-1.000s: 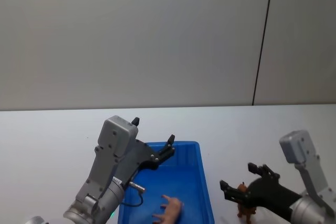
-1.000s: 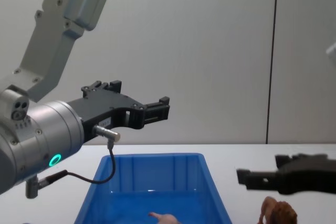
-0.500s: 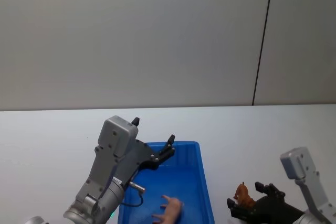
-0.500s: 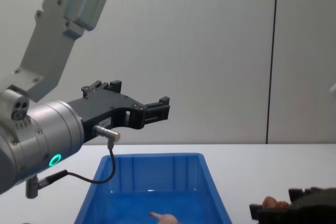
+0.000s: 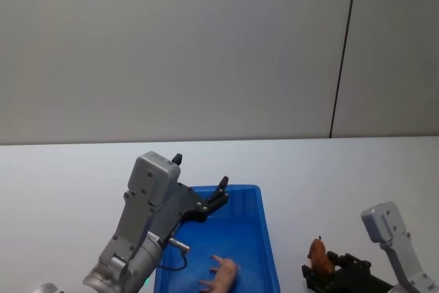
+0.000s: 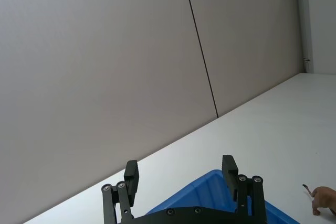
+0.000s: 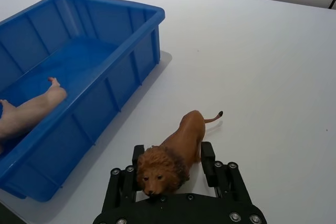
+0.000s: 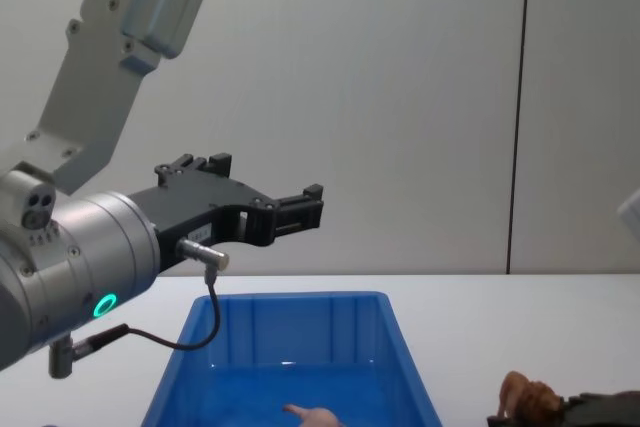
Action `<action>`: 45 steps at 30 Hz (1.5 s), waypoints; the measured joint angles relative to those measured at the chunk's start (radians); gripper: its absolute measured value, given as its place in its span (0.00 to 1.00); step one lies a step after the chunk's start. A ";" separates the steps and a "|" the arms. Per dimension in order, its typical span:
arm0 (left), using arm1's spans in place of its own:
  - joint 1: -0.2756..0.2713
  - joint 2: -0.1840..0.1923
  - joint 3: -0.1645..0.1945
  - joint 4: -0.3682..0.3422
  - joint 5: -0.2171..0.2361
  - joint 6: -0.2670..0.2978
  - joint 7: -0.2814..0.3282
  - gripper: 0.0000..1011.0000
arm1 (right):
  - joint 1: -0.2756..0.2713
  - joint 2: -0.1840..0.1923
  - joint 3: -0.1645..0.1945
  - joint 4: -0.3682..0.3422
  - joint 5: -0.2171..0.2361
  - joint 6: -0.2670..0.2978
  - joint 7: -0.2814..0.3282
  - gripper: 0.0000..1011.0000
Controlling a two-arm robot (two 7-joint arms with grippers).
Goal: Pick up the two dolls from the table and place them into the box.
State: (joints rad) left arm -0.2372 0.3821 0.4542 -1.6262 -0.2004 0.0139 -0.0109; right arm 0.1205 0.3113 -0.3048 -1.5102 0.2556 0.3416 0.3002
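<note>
- My right pincer (image 7: 172, 150) is sitting low over the table (image 7: 273, 66). Its two fingers are spread apart with the lion (image 7: 185, 132) standing between them, and I am not squeezing anything yet.
- The lion is standing upright on the table just beside the box (image 7: 137, 61) and outside it. Its maned head is facing my wrist and its thin tail is pointing away.
- I am judging the step in hand to be the closing on the lion. I am aiming my fingers at the thick body at and just behind the mane, not at the legs or the tail, which look too thin to hold.
- I am planning to close slowly so that both fingers meet the flanks together. A push from one side alone could tip so small a figure over or turn it.
- Once the grip feels firm, I am meaning to lift straight up until the feet are above the box's rim, and only then cross over it.
- My left pincer (image 6: 180, 174) is hovering above the box with its fingers wide apart and nothing between them.
- I am counting two dolls: one lion on the table and one pig (image 7: 23, 115) lying on the floor of the box.
- I am also counting one box and two pincers, both empty.
</note>
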 joint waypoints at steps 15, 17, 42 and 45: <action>0.000 0.000 0.000 0.000 0.000 0.000 0.000 0.99 | -0.013 0.003 -0.002 -0.032 -0.017 -0.050 -0.030 0.43; 0.000 0.000 0.000 0.000 0.000 0.000 0.000 0.99 | -0.014 0.004 -0.002 -0.046 -0.022 -0.062 -0.036 0.43; 0.000 0.000 0.000 0.000 0.000 0.000 0.000 0.99 | 0.101 -0.069 -0.026 -0.107 -0.041 -0.066 0.098 0.43; 0.000 0.000 0.000 0.000 0.000 0.000 0.000 0.99 | 0.118 -0.083 -0.034 -0.091 -0.039 -0.051 0.116 0.46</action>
State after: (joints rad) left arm -0.2372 0.3821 0.4543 -1.6262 -0.2004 0.0139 -0.0109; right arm 0.2388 0.2281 -0.3384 -1.6013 0.2162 0.2902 0.4164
